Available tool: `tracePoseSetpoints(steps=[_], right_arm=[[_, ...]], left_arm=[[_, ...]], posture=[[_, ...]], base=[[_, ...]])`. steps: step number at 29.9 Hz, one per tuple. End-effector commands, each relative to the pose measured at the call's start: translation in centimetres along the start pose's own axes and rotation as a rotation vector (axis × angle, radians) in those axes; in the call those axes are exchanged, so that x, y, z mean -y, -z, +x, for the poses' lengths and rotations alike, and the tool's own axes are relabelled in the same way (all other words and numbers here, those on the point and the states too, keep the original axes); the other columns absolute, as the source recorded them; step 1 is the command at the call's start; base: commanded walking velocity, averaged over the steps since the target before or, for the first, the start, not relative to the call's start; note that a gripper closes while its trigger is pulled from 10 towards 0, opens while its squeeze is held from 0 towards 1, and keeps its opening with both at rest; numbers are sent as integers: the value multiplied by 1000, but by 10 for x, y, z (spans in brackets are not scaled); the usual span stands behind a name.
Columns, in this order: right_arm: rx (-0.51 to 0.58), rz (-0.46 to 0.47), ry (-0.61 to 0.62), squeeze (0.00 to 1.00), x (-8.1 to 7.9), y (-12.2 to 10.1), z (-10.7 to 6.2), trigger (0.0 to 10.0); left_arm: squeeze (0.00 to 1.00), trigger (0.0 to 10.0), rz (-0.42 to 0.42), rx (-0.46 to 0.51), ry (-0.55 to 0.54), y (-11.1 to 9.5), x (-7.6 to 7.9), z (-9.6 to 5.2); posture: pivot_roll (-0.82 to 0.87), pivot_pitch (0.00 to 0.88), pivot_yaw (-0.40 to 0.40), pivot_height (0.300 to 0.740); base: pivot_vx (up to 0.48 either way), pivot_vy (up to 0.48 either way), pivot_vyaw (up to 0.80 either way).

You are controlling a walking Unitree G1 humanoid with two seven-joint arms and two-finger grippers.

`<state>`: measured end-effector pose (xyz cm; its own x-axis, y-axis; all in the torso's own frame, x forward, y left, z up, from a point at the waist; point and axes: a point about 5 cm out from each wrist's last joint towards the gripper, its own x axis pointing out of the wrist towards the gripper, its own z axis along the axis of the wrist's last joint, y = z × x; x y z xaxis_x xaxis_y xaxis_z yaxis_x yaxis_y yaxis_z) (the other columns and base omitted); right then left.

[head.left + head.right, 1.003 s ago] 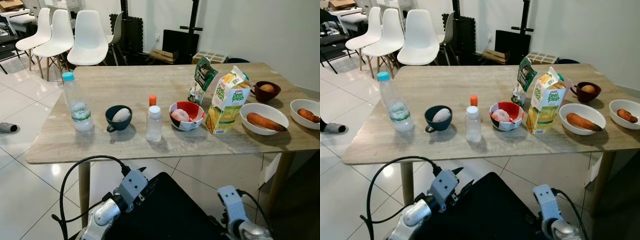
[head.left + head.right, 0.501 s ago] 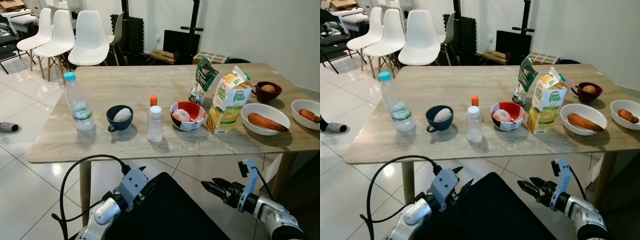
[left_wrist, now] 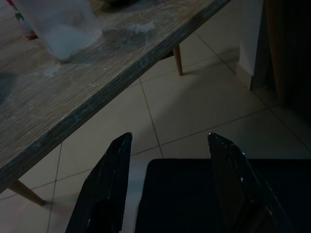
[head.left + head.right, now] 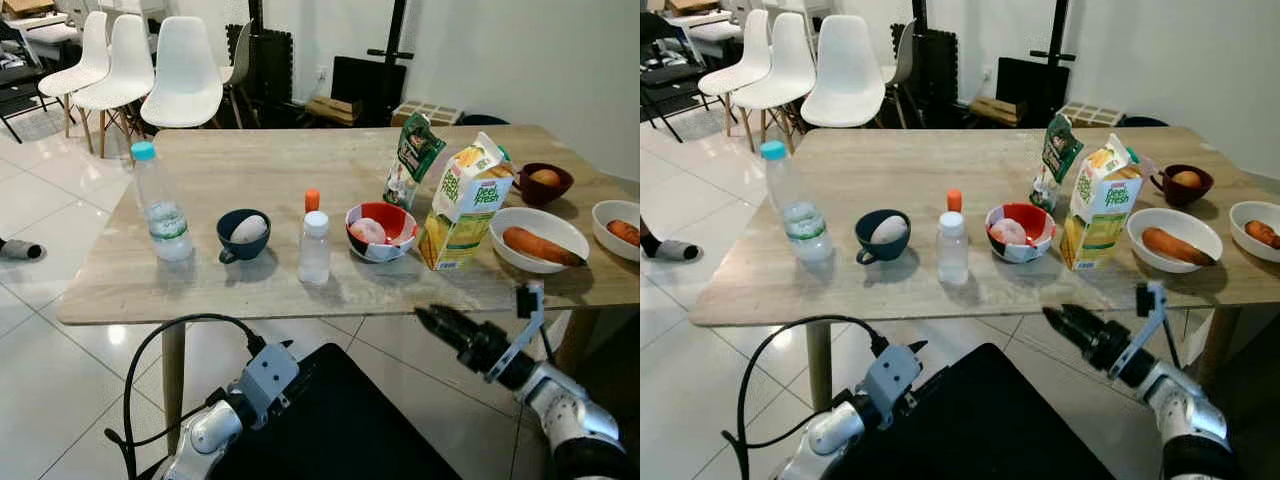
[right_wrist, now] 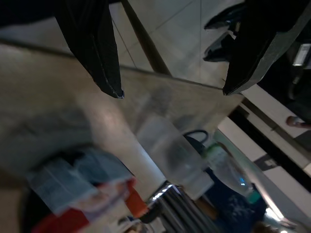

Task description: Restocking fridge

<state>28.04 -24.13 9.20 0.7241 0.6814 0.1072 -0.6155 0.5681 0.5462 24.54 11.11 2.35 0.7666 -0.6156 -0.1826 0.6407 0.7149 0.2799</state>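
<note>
We record the left gripper (image 3: 167,187) lowest and nearest, below the near edge of the wooden table (image 4: 250,175), its two black fingers (image 3: 104,189) spread apart with nothing between them. The right gripper (image 4: 432,322) is raised just below the table's near edge, under the juice carton (image 4: 461,205); its fingers (image 5: 92,43) stand apart and hold nothing.

Along the table's near side we note, from its left end, a water bottle (image 4: 158,205) with a blue cap, a dark blue cup (image 4: 242,234) holding a pale egg-shaped item, a small clear bottle (image 4: 314,250) with a white cap, and a red bowl (image 4: 380,231) with pale contents. An orange-capped object (image 4: 313,200) stands just behind the small bottle. The juice carton stands upright beside the red bowl, toward the table's right end. Past it sit a white bowl (image 4: 541,238) with a carrot (image 4: 538,246) and, at the right end, a second white bowl (image 4: 614,222). Behind the carton we see a green pouch (image 4: 409,160) and a dark bowl (image 4: 546,182). Beyond the table's far side stand white chairs (image 4: 185,75).
</note>
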Motion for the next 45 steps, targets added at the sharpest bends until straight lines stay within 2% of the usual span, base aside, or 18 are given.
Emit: tracePoseSetpoints(steps=[1,5,15,21,22,25,26,27,29,32,33,37,38,39,40,41,42,45], right_arm=[[-6,7,-23,0,-4,-1,0,10000],[2,5,-30,0,-7,-4,0,10000],[80,-92,-138,0,-35,-39,17,10000],[-19,-309,-179,0,-59,-45,48,10000],[-19,-309,-179,0,-59,-45,48,10000],[-78,-518,-87,0,-64,-43,78,10000],[-94,-597,3,0,-59,-43,88,10000],[-94,-597,3,0,-59,-43,88,10000],[-141,-778,167,39,-49,-40,104,10000],[-147,-827,204,39,-48,-39,108,10000],[-122,-831,224,90,-48,-40,111,10000],[-57,-769,250,94,-55,-42,129,10000],[-58,-745,246,161,-57,-40,134,10000],[-58,-745,246,161,-57,-40,134,10000],[-53,-720,243,639,-58,-38,139,10000],[-47,-692,243,882,-59,-36,143,10000],[-37,-659,239,1000,-61,-35,146,10000],[-11,-570,211,1000,-67,-32,157,10000]], left_arm=[[0,10000,10,-41,12,7,0,-4],[0,10000,12,-41,13,7,0,-4],[0,10000,13,-58,23,11,3,-5],[0,10000,-4,-70,5,14,4,-4],[0,10000,-4,-70,5,14,4,-4],[0,10000,-11,-69,-3,13,5,-2],[0,10000,-12,-68,-6,13,5,-2],[0,10000,-12,-68,-6,13,5,-2],[0,10000,-15,-69,-15,13,5,-2],[0,10000,-15,-69,-19,14,5,-2],[0,10000,-14,-68,-26,14,5,-2],[0,10000,-31,-64,-104,15,-1,-4],[0,10000,-38,-67,-115,15,-2,-4],[0,10000,-38,-67,-115,15,-2,-4],[0,10000,-41,-69,-122,16,-3,-4],[0,10000,-43,-71,-125,16,-3,-4],[0,10000,-45,-71,-128,16,-3,-4],[0,10000,-49,-70,-134,16,-4,-4]], posture=[[-82,16,0,740],[-82,16,0,740],[-81,18,3,740],[-82,19,7,740],[-82,19,7,740],[-81,19,5,740],[-81,19,5,740],[-81,19,5,740],[-80,19,3,740],[-80,19,3,740],[-78,20,2,740],[-74,24,-1,740],[-74,24,-1,740],[-74,24,-1,740],[-74,24,-1,740],[-74,24,-1,740],[-74,26,-3,740],[-72,30,-4,740]], base=[[0,0,0],[0,0,0],[0,0,0],[0,0,0],[0,0,0],[0,0,0],[0,0,0],[0,0,0],[0,0,0],[0,0,0],[0,0,0],[0,0,0],[0,0,0],[0,0,0],[0,0,0],[0,0,0],[0,0,0],[0,0,0]])
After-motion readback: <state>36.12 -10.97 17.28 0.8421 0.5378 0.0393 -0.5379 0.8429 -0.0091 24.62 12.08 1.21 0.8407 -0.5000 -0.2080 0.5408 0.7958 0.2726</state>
